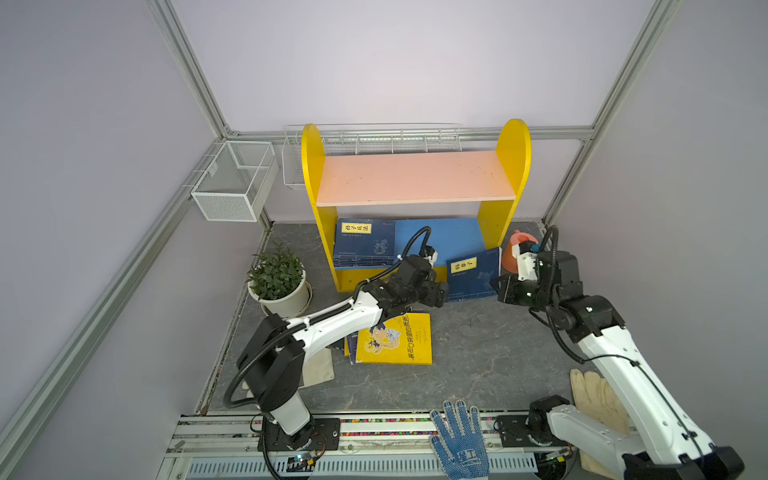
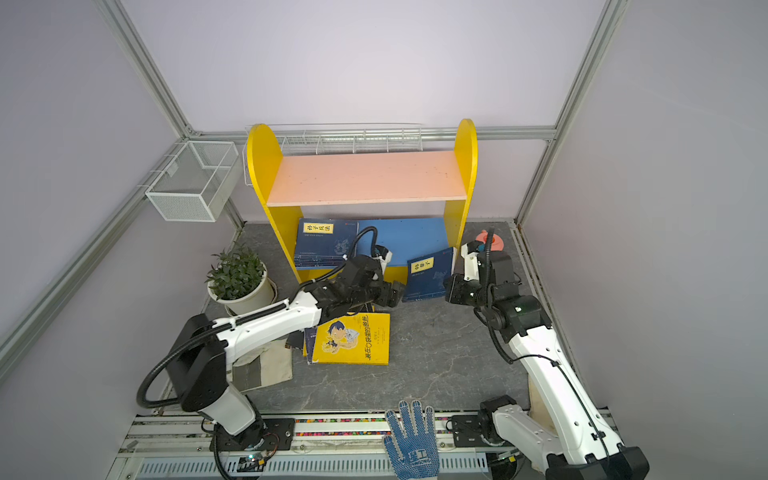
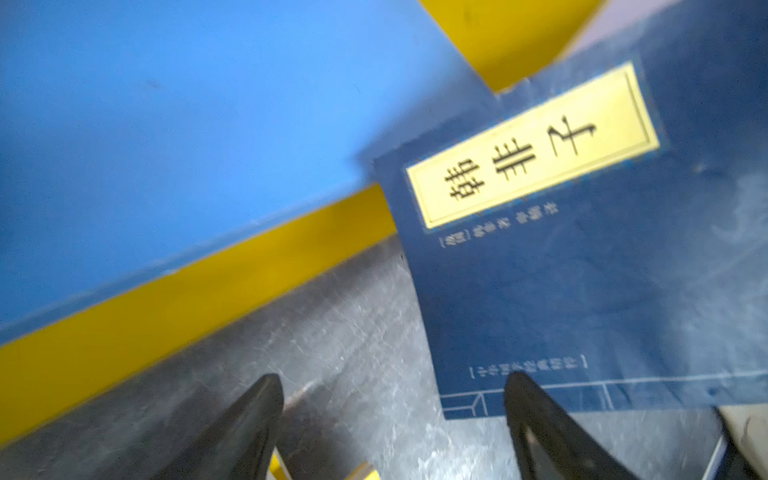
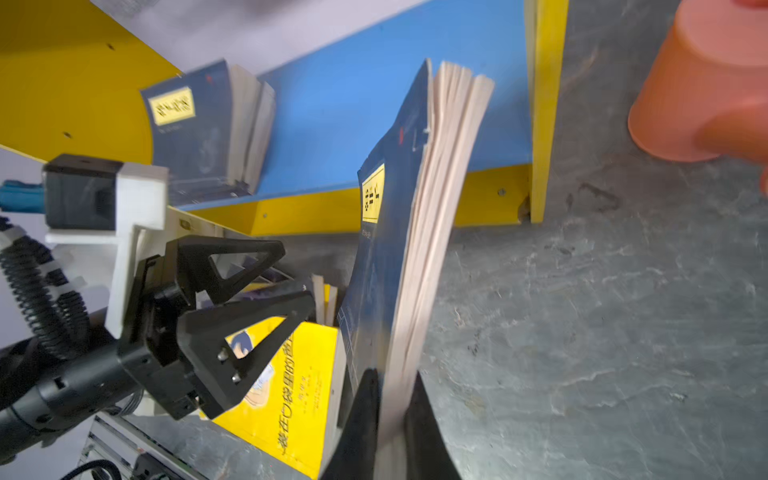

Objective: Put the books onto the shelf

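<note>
Right gripper [image 4: 390, 374] pinched one edge of the navy book [image 4: 390, 232]; left gripper [image 4: 297, 272] gaped empty. Floppy pages could snag the shelf [image 4: 332, 124].

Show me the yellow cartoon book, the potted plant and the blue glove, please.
yellow cartoon book [image 1: 398, 340]: in a top view, on the middle of its cover.
potted plant [image 1: 275, 272]: in a top view, on its leaves.
blue glove [image 1: 459, 440]: in a top view, on its palm.

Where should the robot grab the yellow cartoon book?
Probably its right-hand edge in a top view, coming low from the bare table side: the yellow book lies flat on other books, so a jaw may slip under, and the left arm covers its far corner.
</note>
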You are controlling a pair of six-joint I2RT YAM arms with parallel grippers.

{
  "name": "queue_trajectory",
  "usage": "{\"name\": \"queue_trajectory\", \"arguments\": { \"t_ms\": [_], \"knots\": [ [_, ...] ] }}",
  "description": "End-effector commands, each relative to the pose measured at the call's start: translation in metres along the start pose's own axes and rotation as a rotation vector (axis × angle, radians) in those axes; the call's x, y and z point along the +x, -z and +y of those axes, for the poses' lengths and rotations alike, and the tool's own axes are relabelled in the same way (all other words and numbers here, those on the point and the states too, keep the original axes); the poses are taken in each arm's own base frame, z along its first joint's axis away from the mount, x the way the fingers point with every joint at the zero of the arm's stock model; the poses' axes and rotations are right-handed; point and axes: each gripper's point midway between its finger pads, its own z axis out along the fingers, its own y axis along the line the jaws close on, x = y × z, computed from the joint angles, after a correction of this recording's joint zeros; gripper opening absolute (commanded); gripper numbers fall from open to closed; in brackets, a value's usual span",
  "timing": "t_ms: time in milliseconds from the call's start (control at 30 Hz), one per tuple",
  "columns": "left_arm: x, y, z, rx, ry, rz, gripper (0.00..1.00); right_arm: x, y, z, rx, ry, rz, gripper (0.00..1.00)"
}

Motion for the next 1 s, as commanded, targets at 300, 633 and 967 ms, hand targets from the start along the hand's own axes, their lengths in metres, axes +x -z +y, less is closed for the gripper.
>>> {"name": "queue_trajectory", "arguments": {
  "t_ms": [300, 633, 967],
  "knots": [
    [0.001, 0.158, 0.159, -0.757, 0.373, -0.435, 0.84, -0.051, -0.006, 0.107, -0.358, -0.007, -0.225, 0.06],
    [0.08, 0.197, 0.235, -0.942, 0.731, -0.38, 0.84, -0.059, -0.072, 0.165, -0.498, -0.121, -0.192, 0.06],
    [0.089, 0.213, 0.24, -0.94, 0.754, -0.421, 0.83, -0.062, -0.127, 0.197, -0.594, -0.169, -0.121, 0.06]
  ]
}}
